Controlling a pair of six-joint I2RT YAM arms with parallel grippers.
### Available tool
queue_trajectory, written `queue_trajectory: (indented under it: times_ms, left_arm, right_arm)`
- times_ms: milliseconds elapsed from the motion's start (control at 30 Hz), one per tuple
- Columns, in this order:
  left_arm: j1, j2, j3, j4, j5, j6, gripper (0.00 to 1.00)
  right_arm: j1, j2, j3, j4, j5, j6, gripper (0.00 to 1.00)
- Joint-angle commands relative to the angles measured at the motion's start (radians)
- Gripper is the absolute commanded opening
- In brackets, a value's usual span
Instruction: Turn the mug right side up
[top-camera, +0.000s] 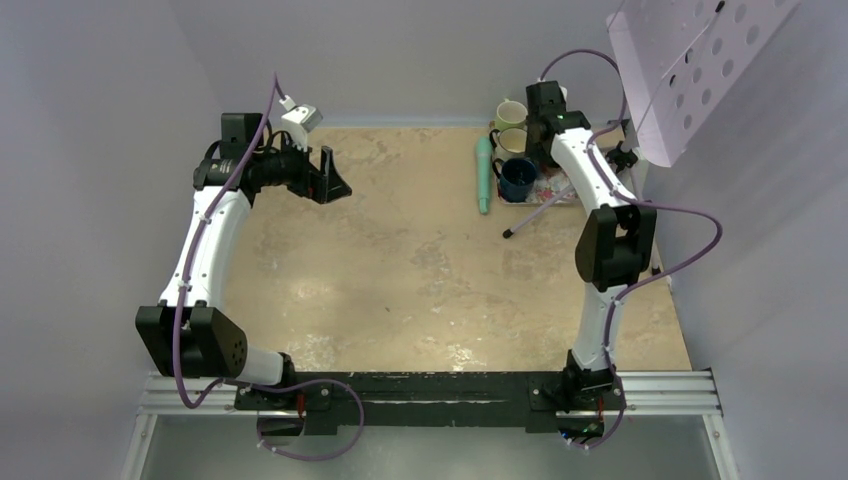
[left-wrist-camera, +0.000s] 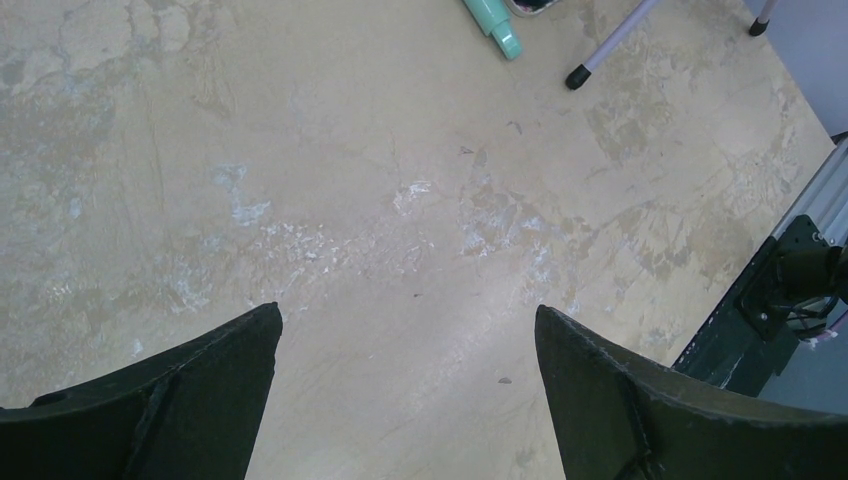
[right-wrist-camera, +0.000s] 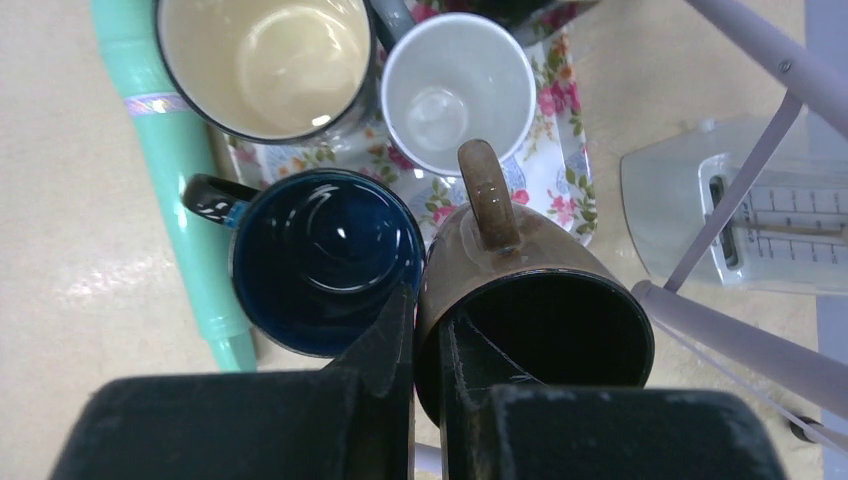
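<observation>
Clamping the wall of the brown mug (right-wrist-camera: 540, 250), the right end effector (right-wrist-camera: 425, 320) is gripping with its jaws drawn almost together, one finger inside the mouth and the other outside. The mug is at the far right corner of the surface (top-camera: 420, 270), its mouth facing up toward the wrist camera and its handle (right-wrist-camera: 487, 190) pointing away from the fingers, over the floral tray (right-wrist-camera: 560, 180). Whether its base is touching the tray cannot be told. A blue mug (right-wrist-camera: 325, 260) is standing just beside it, with a white mug (right-wrist-camera: 455, 85) and a cream-lined mug (right-wrist-camera: 265, 60) beyond – all three mouth up. A teal tube (right-wrist-camera: 180, 180) is lying along the tray's edge. The left end effector (left-wrist-camera: 407, 315) is hovering near the far left corner, jaws spread wide and holding nothing
</observation>
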Motion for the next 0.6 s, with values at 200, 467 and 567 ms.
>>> queue_trajectory:
  times_ms: [200, 467, 567]
  left_arm:
    - [0.0, -0.026, -0.004, 0.012, -0.001, 0.027, 1.0]
    - [0.0, -0.024, -0.008, 0.02, -0.003, 0.025, 1.0]
    - [0.0, -0.023, -0.009, 0.027, 0.005, 0.02, 1.0]
  right_arm:
    - [-0.063, -0.016, -0.032, 0.013, -0.017, 0.021, 0.0]
    - [-0.114, -0.034, -0.098, 0.12, -0.096, 0.183, 0.0]
    - [-0.116, -0.029, -0.08, 0.138, -0.096, 0.255, 0.0]
